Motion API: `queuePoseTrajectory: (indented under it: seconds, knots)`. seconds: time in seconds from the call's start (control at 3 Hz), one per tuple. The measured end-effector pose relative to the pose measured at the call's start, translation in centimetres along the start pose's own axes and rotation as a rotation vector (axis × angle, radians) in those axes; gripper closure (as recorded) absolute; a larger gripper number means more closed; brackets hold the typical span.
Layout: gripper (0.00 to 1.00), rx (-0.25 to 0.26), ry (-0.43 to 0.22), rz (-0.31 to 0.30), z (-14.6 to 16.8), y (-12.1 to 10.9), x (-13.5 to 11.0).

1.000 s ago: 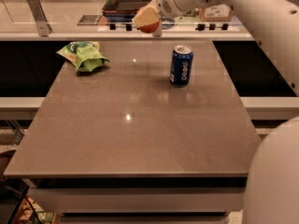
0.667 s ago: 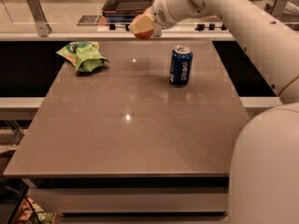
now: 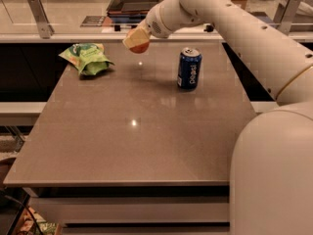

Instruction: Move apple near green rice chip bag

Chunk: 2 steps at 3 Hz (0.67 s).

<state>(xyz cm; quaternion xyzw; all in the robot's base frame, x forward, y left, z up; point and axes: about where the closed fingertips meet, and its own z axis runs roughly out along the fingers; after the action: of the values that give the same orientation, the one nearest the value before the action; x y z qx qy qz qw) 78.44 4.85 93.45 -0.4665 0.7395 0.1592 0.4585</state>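
The green rice chip bag (image 3: 87, 58) lies crumpled at the far left of the grey table (image 3: 146, 136). My gripper (image 3: 136, 39) hangs above the far middle of the table, to the right of the bag and apart from it. It is shut on the apple (image 3: 140, 47), whose red-orange underside shows below the pale fingers (image 3: 133, 37). The apple is held in the air above the tabletop.
A blue soda can (image 3: 189, 68) stands upright right of the gripper. My white arm (image 3: 234, 23) reaches in from the right across the back of the table. A counter with a tray (image 3: 134, 1) runs behind the table.
My gripper has carried the apple to the left and lower, away from the can and closer to the green bag.
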Motion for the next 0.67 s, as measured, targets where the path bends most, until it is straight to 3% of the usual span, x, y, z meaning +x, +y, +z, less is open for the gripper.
queuePoseTrajectory:
  seconds: [0.67]
  knots:
    - [1.00, -0.073, 0.010, -0.023, 2.4, 2.4, 0.4]
